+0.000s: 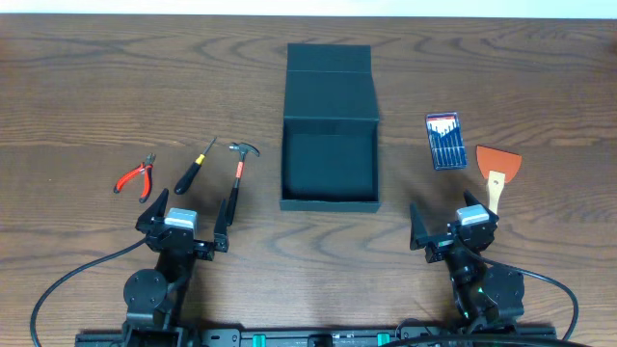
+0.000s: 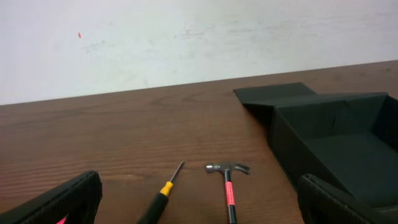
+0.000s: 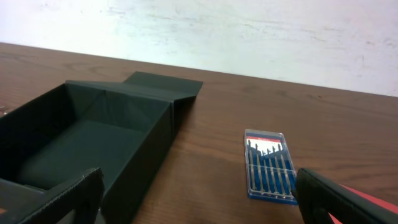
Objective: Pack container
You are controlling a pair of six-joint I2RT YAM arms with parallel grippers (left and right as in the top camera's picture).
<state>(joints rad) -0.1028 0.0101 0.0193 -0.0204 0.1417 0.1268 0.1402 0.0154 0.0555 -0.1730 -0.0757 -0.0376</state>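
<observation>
Centrally, container open, long axis near-to-far, lid flap laid back at far end; both jaws spread, empty.

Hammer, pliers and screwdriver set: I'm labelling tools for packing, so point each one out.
hammer [image 1: 237, 173], overhead view, red part of its handle.
pliers [image 1: 144, 172], overhead view, where the red handles meet.
screwdriver set [image 1: 444, 141], overhead view, middle of the case.

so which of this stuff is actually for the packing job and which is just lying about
For the job:
- box, lid open, nothing in it
- likely to go in: pliers, screwdriver, hammer, screwdriver set, scraper

Just lying about:
- nothing I can see; the rest is only the table
</observation>
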